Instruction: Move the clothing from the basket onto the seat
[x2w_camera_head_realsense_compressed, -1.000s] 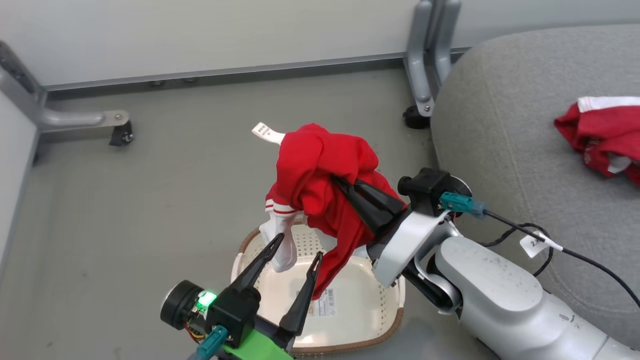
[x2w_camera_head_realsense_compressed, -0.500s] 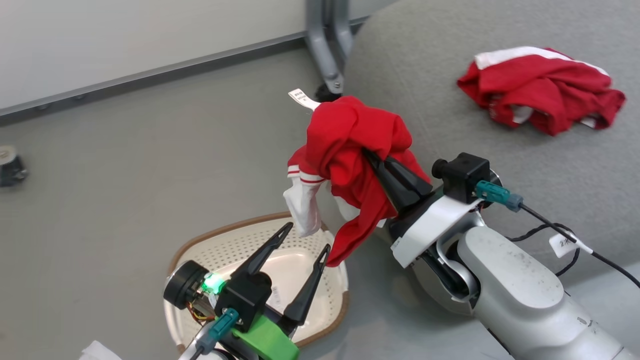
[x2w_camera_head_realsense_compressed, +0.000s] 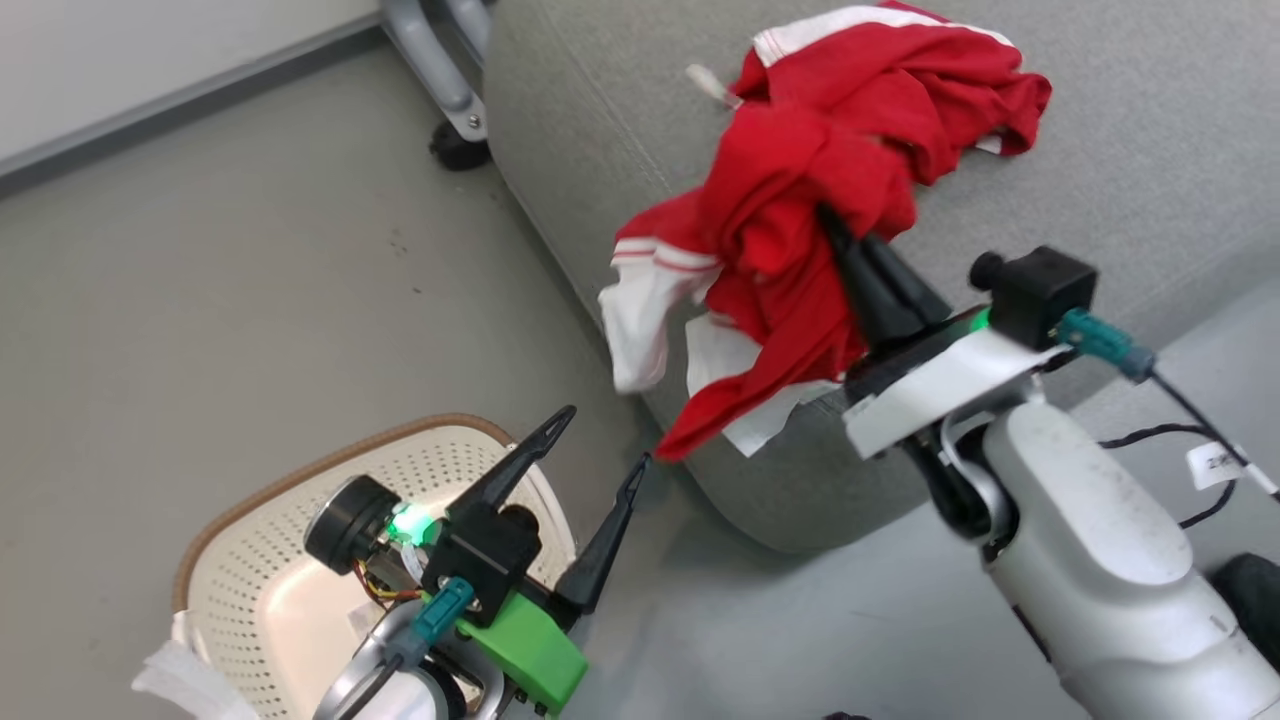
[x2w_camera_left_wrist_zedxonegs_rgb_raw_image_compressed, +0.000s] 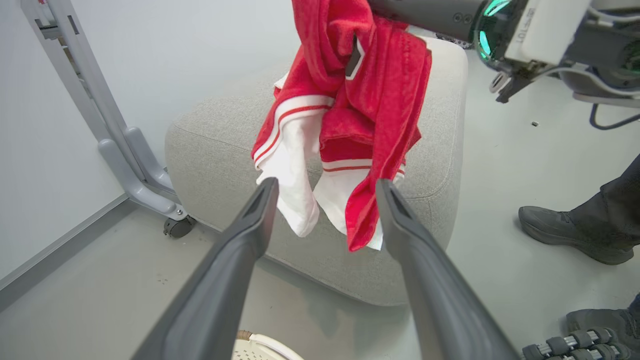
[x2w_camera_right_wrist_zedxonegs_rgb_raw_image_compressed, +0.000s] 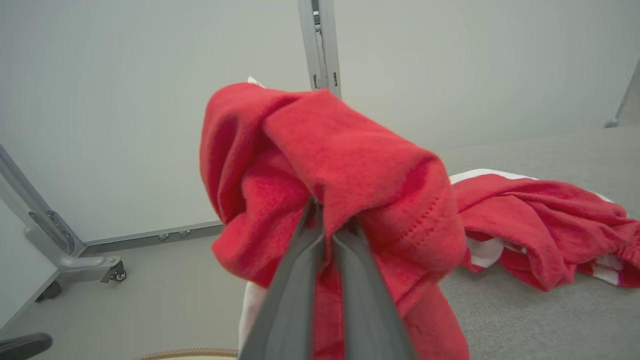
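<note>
My right gripper (x2w_camera_head_realsense_compressed: 835, 225) is shut on a red garment (x2w_camera_head_realsense_compressed: 780, 230) with white bands, its fingertips buried in the cloth. This clothing hangs in the air over the near edge of the light-grey seat (x2w_camera_head_realsense_compressed: 1150, 130). A second red garment (x2w_camera_head_realsense_compressed: 930, 90) lies crumpled on the seat just behind it. In the right wrist view the shut fingers (x2w_camera_right_wrist_zedxonegs_rgb_raw_image_compressed: 310, 240) pinch the bunched cloth (x2w_camera_right_wrist_zedxonegs_rgb_raw_image_compressed: 350, 165), with the lying garment (x2w_camera_right_wrist_zedxonegs_rgb_raw_image_compressed: 540, 220) beyond. The cream basket (x2w_camera_head_realsense_compressed: 300, 470) stands on the floor at lower left. My left gripper (x2w_camera_head_realsense_compressed: 607, 434) hovers open beside it, holding nothing.
A grey metal leg with a castor (x2w_camera_head_realsense_compressed: 450, 90) stands by the seat's far corner, and a wall runs behind it. A person's dark shoe (x2w_camera_left_wrist_zedxonegs_rgb_raw_image_compressed: 565, 232) rests on the floor right of the seat. A tagged cable (x2w_camera_head_realsense_compressed: 1215, 460) trails from my right arm.
The head camera has swung right. My right gripper has carried the red garment from above the basket to over the seat's edge, close to the other garment. The left gripper stays open.
</note>
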